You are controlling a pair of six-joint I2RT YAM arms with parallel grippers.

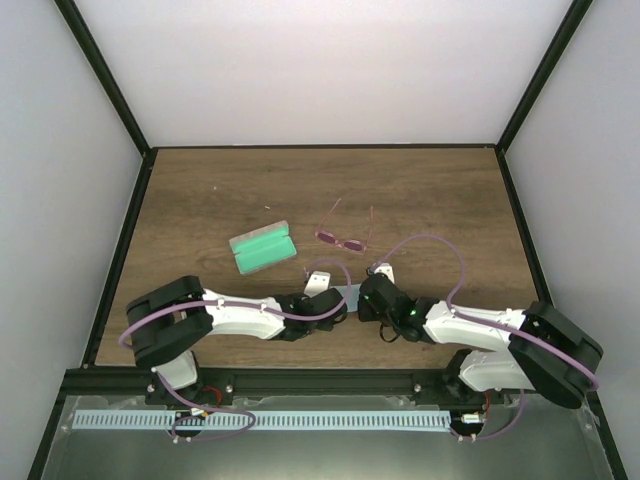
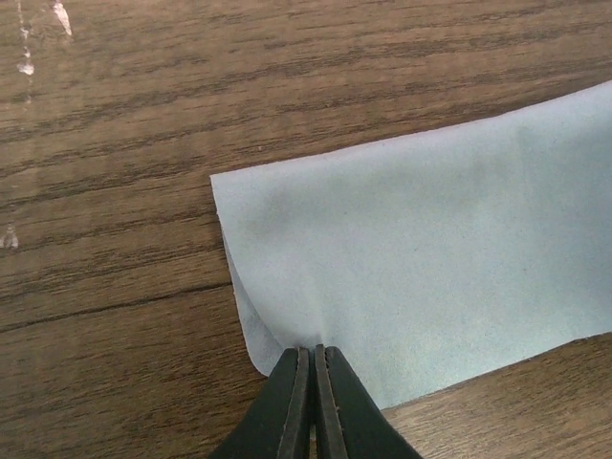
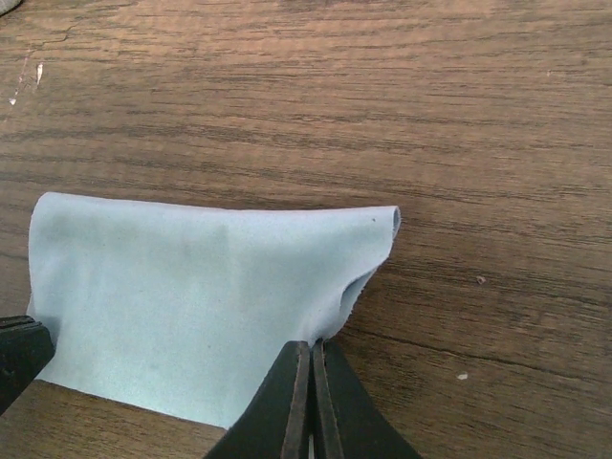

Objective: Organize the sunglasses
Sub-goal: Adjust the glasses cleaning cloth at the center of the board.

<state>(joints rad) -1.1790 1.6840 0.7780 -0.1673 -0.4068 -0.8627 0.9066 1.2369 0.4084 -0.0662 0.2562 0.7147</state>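
The sunglasses point(image 1: 344, 238), pink lenses and thin wire arms, lie open on the table behind both grippers. The grey case point(image 1: 262, 248) with green lining lies open to their left. A light blue cloth point(image 1: 350, 295) lies folded between the grippers. My left gripper point(image 1: 338, 303) is shut on the cloth's near left corner point(image 2: 316, 330). My right gripper point(image 1: 366, 298) is shut on its near right corner point(image 3: 330, 325). The fold lifts slightly at the right end point(image 3: 387, 225). The sunglasses are out of both wrist views.
The wooden table point(image 1: 450, 200) is walled by white panels with a black frame. A purple cable point(image 1: 440, 245) loops over the right arm. The left finger point(image 3: 19, 349) shows at the right wrist view's left edge.
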